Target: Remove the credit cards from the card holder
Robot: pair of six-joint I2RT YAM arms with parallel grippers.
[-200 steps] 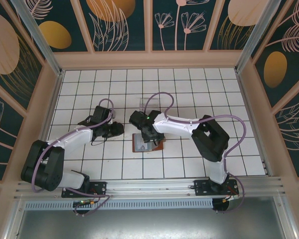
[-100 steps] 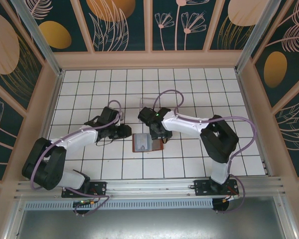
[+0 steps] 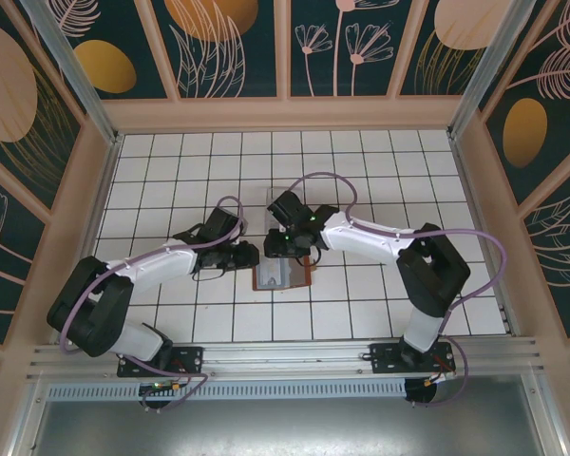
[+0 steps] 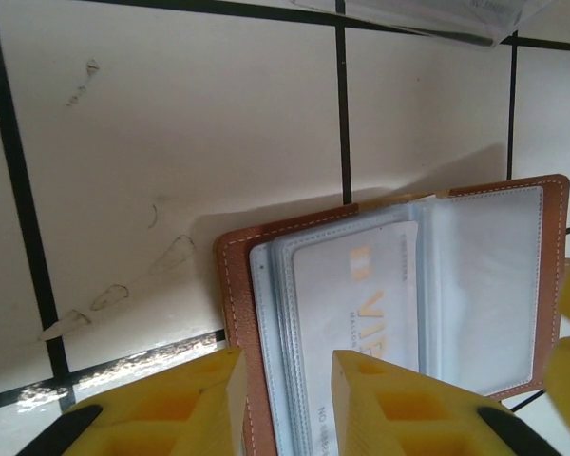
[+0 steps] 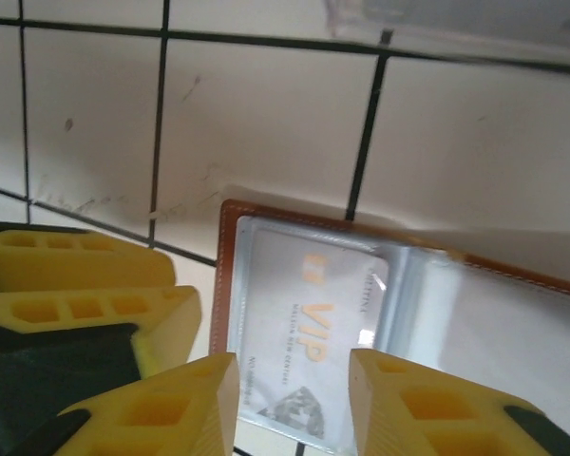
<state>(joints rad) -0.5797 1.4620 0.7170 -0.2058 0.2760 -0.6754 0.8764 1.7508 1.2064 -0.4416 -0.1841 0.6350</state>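
Credit cards, a whitish VIP one (image 5: 304, 328) uppermost, are sitting sleeved inside the open brown leather card holder (image 4: 543, 285) while the left gripper (image 4: 287, 370) and right gripper (image 5: 290, 370), both partly open and empty, are hovering above and beside it, so extraction seems to be starting, calling for pinning the holder and pinching that card out.
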